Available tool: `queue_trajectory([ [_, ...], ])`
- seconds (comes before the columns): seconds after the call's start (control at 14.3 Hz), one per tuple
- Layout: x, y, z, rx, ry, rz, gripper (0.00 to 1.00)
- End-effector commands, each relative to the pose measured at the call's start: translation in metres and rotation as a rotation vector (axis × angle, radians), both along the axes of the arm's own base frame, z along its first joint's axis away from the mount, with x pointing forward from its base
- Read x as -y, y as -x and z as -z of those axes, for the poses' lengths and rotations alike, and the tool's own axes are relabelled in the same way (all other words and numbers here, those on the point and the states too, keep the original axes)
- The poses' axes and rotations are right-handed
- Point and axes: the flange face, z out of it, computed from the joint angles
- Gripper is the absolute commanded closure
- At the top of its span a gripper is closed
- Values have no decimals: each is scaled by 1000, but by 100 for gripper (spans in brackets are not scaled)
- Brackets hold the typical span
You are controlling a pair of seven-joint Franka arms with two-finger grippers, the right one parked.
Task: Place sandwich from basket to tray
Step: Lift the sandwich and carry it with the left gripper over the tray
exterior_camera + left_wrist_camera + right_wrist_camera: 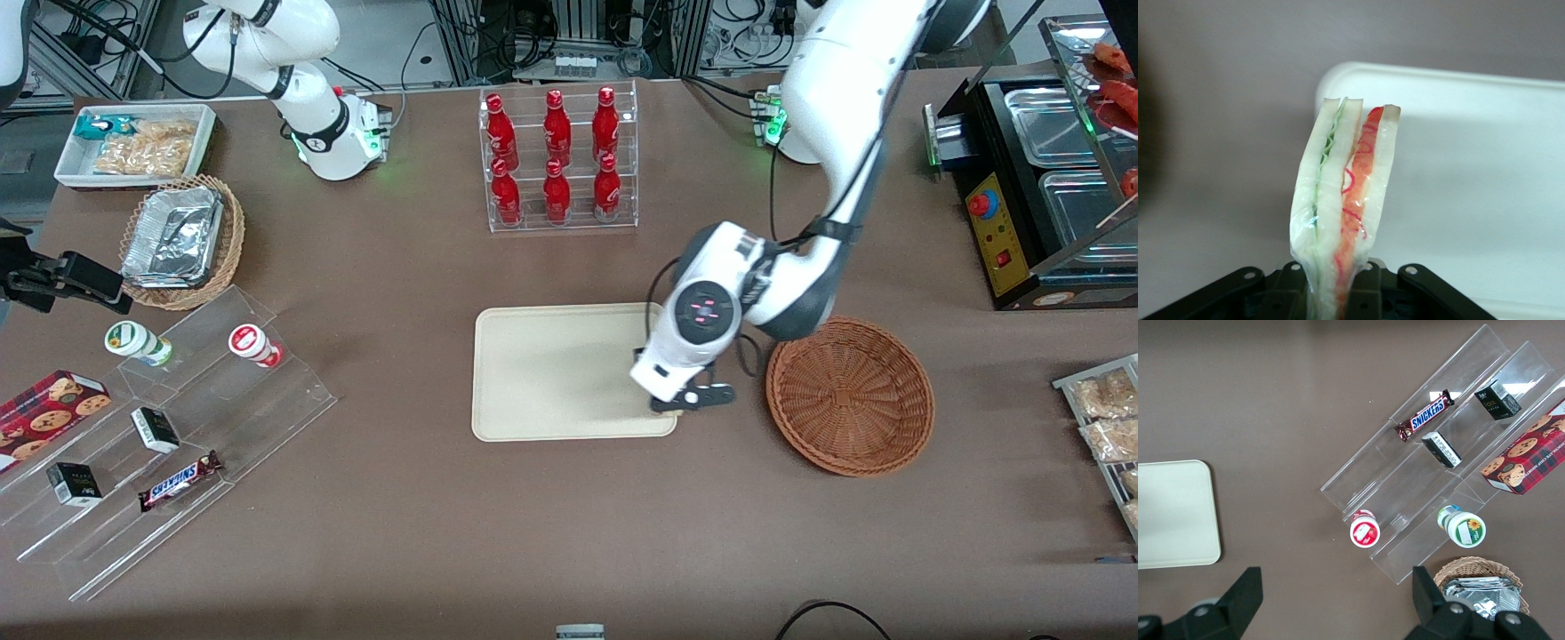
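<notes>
My left gripper (pixel 683 402) is over the corner of the cream tray (pixel 551 373) that lies nearest the basket, low above it. It is shut on the sandwich (pixel 1341 200), a clear-wrapped wedge with green and red filling that stands on edge out of the black fingers (pixel 1291 290). In the left wrist view the tray (pixel 1471 167) lies under and past the sandwich. The reddish-brown wicker basket (pixel 849 396) stands beside the tray toward the working arm's end and holds nothing. In the front view the arm hides most of the sandwich.
A clear rack of red bottles (pixel 558 160) stands farther from the front camera than the tray. Toward the parked arm's end are an acrylic step shelf with snacks (pixel 169 427), a foil tray in a light basket (pixel 182 240) and a white bin (pixel 133 142). A black appliance (pixel 1031 187) and bagged snacks (pixel 1107 418) are at the working arm's end.
</notes>
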Motion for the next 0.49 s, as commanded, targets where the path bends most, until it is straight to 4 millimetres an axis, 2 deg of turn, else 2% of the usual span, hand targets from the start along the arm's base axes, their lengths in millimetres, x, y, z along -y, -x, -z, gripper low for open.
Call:
queue_trajectory([
  [0.0, 50, 3, 7, 18, -7, -70, 90],
  [0.14, 79, 18, 22, 17, -15, -92, 90],
  [0.42, 120, 42, 42, 66, 30, -98, 90],
])
